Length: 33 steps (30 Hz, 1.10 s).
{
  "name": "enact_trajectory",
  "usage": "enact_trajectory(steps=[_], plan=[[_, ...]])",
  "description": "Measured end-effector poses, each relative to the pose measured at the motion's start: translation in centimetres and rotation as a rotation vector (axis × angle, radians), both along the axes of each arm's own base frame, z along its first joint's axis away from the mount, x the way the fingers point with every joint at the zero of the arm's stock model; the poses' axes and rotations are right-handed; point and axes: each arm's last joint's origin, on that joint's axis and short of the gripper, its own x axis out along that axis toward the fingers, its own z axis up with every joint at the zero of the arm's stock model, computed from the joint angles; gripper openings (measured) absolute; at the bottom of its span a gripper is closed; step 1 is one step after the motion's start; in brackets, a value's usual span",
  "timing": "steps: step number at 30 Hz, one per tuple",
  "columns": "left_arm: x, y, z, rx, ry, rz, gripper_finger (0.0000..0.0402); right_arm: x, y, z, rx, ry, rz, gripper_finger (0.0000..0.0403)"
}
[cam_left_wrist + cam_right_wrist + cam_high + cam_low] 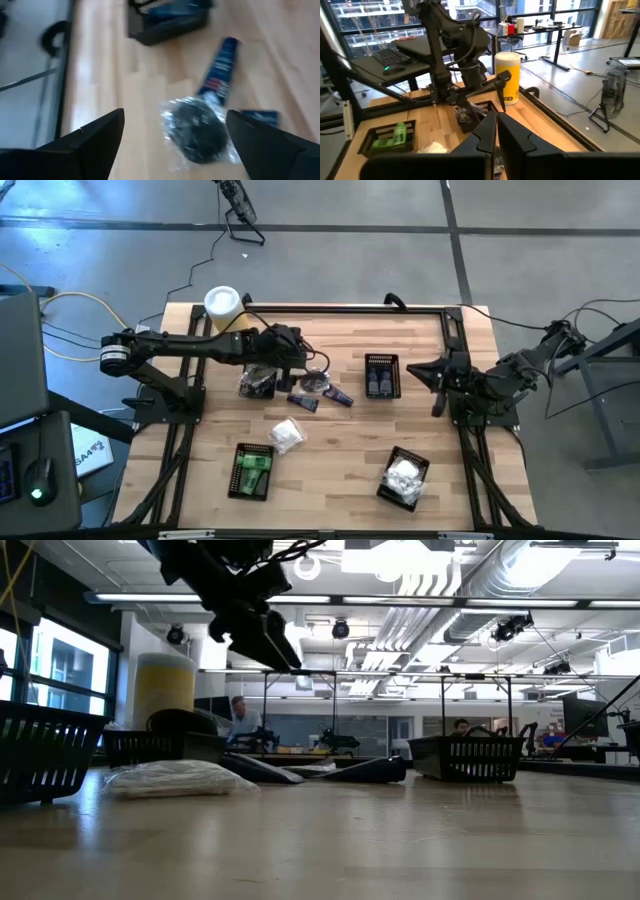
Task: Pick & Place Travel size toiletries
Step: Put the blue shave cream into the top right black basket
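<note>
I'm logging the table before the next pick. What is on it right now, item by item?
black mesh rectangular baskets: four; one at the left arm, one centre-right, two near the front edge.
small green bottles: green, in the front-left basket; count unclear.
white packets: white, in the front-right basket; one more loose on the wood.
dark blue tubes: two loose mid-table.
bluish bottles: two, in the centre-right basket.
silvery-clear packets: one, dark contents, beneath the left gripper; more in the basket at the left arm.
tall yellow canister: one, white lid, back-left corner.
wooden table: one, light wood.
left gripper: open, above the loose silvery-clear packet.
right gripper: shut, parked at the right edge.
</note>
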Motion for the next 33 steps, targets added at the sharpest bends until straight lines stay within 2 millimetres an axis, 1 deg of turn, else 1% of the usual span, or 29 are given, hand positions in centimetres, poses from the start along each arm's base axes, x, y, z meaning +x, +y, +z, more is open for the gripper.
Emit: enact_trajectory(steps=[3, 5, 7, 9, 12, 15, 21, 25, 29, 33], plan=[[-0.3, -0.3, -0.2, -0.02, 0.062, -0.094, 0.0337, 0.0, 0.1, 0.0, 0.003, 0.002, 0.02, 0.0011], [-0.4, -0.4, 0.1, -0.028, 0.117, -0.128, 0.033, 0.0, 0.1, 0.0, 0.003, 0.003, 0.021, 0.0011], [-0.1, -0.6, 0.5, -0.027, 0.161, -0.149, 0.0322, 0.0, 0.1, 0.0, 0.003, 0.003, 0.02, 0.0011], [-0.2, -0.5, 0.8, -0.029, 0.233, -0.158, 0.0315, 0.0, 0.1, 0.0, 0.002, 0.003, 0.021, 0.0011], [0.5, -0.4, 1.5, -0.001, 0.261, -0.196, 0.0307, 0.0, 0.1, 0.0, 0.003, 0.003, 0.021, 0.0011], [0.9, -0.3, 0.8, -0.015, 0.319, -0.206, 0.0306, 0.0, 0.1, 0.0, 0.005, 0.002, 0.021, 0.0011], [1.4, -0.4, -1.2, -0.082, 0.42, -0.255, 0.0305, 0.0, 0.1, 0.0, 0.01, 0.005, 0.044, 0.0011], [2.0, -1.1, -2.2, -0.138, 0.434, -0.323, 0.0305, 0.0, 0.1, 0.0, 0.009, 0.005, 0.044, 0.0011], [2.5, -1.9, -3.2, -0.15, 0.478, -0.348, 0.0305, 0.0, 0.1, 0.0, 0.01, 0.005, 0.044, 0.0011], [3.0, -2.5, -4.3, -0.137, 0.527, -0.296, 0.0305, 0.0, 0.1, 0.0, 0.009, 0.005, 0.044, 0.0011]])
